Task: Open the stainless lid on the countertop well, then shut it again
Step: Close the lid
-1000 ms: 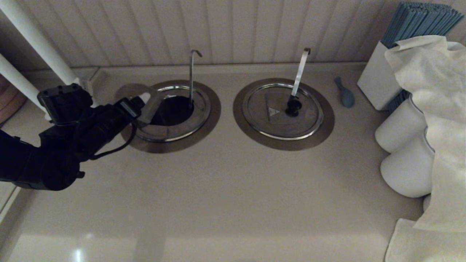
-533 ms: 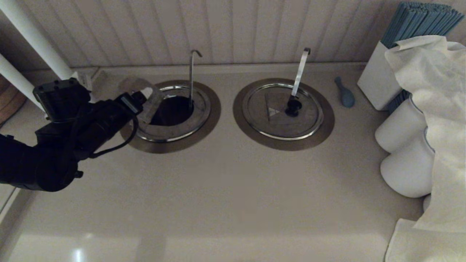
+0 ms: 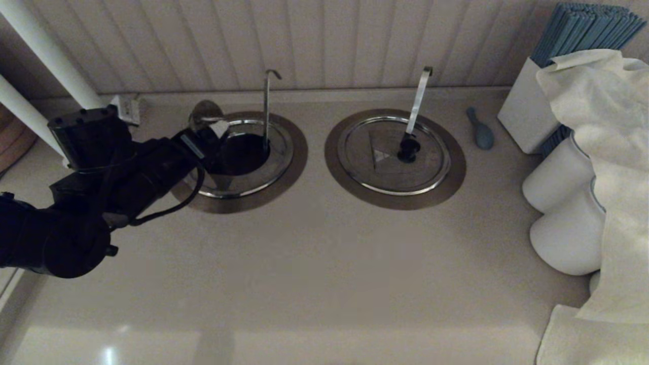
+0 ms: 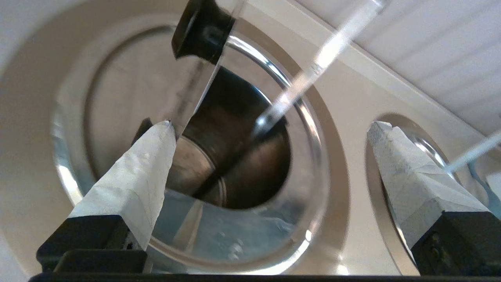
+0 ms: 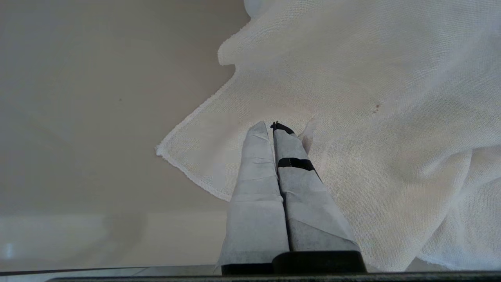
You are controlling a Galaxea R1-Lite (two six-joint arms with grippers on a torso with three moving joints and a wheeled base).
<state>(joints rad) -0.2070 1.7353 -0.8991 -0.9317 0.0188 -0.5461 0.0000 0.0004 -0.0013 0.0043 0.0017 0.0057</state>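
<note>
The countertop well (image 3: 243,152) lies uncovered, a dark hole inside its bronze-grey flange (image 3: 286,177), with the thin hooked ladle handle (image 3: 265,109) rising from it. The stainless lid (image 3: 205,112) stands nearly on edge at the well's far-left rim. In the left wrist view the lid (image 4: 195,86) shows edge-on with its black knob (image 4: 201,29) sticking out sideways. My left gripper (image 3: 215,134) is open over that rim, and one taped fingertip (image 4: 166,127) touches the lid's lower edge. My right gripper (image 5: 270,125) is shut and empty over a white cloth, outside the head view.
A twin lid (image 3: 393,154) covers the right well, with a wider white handle (image 3: 418,101). A blue spoon (image 3: 481,133), white box (image 3: 527,111), white jars (image 3: 557,177) and draped cloth (image 3: 608,152) crowd the right. A wall socket (image 3: 129,109) sits back left.
The lid has swung from a low tilt to almost upright at the well's back-left rim. My left gripper has pushed forward and right along the rim.
</note>
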